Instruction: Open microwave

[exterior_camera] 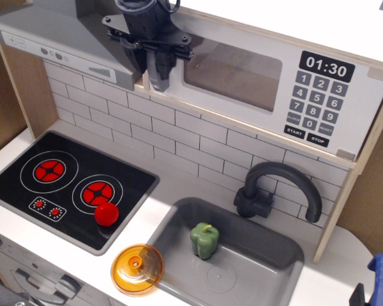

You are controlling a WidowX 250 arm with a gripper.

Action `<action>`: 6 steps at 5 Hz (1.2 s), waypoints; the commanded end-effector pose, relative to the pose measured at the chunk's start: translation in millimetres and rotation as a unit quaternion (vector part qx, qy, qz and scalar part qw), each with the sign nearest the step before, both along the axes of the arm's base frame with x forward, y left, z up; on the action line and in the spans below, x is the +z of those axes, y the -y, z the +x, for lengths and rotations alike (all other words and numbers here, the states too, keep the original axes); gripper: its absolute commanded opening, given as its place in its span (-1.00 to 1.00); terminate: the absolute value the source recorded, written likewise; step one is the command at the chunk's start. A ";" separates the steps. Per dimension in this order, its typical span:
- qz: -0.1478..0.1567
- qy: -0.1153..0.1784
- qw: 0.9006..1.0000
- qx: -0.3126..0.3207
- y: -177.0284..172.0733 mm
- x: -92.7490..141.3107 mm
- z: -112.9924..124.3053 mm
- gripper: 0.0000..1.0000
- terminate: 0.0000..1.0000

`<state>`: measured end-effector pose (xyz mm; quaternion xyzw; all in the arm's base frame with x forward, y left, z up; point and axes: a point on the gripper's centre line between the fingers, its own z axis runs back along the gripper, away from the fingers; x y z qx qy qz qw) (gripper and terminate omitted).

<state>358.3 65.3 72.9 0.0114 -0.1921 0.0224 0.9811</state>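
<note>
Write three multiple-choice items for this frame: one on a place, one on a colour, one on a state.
1. Where is the green toy pepper?
A. on the stove
B. in the grey sink
C. on the white counter

2. What colour is the round translucent lid?
A. orange
B. blue
C. white

3. The wide white toy microwave door is:
A. wide open
B. removed
C. closed

Answers: 1 B, pepper stands in the basin; 2 A, lid is orange; 3 C, door sits flush while the black gripper is at its grey bar handle.
</note>
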 end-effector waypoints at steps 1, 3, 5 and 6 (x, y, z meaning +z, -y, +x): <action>0.020 0.034 0.999 -0.033 -3.9 13.6 -18.2 -1.00 -1.00; 0.021 -0.007 0.998 -0.066 -0.5 15.6 -59.6 1.00 -1.00; -0.053 -0.106 0.992 -0.041 -28.9 21.4 -104.0 1.00 -1.00; -0.030 -0.112 0.991 0.073 -64.0 16.6 -83.5 1.00 -1.00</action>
